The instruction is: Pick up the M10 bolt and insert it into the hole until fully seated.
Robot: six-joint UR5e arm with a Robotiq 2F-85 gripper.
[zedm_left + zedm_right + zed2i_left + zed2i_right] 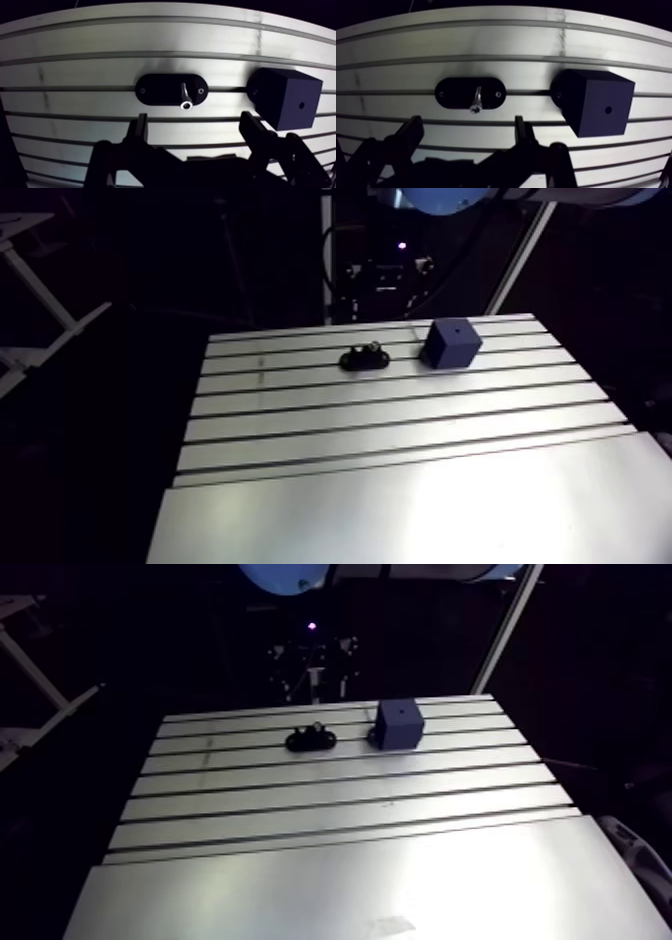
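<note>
Steel-grey, the M10 bolt (185,95) was seen propped on a black oval holder (155,90), at the upper centre of the arm view, on the slotted aluminium surface (400,498). A dark blue block (452,345) was set near the holder's right, with its hole (451,331) unfilled. The jaws were spread wide, nothing held, with the bolt ahead of them.

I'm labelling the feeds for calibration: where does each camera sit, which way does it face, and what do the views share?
Arm view: fixed off the robot at the table's near side, looks down across the table toward its far edge; a light-blue joint cap shows.
Wrist view: on the wrist, looks down past the open end effector, whose fingers show.
Shared: the bolt in its black holder and the dark block.
</note>
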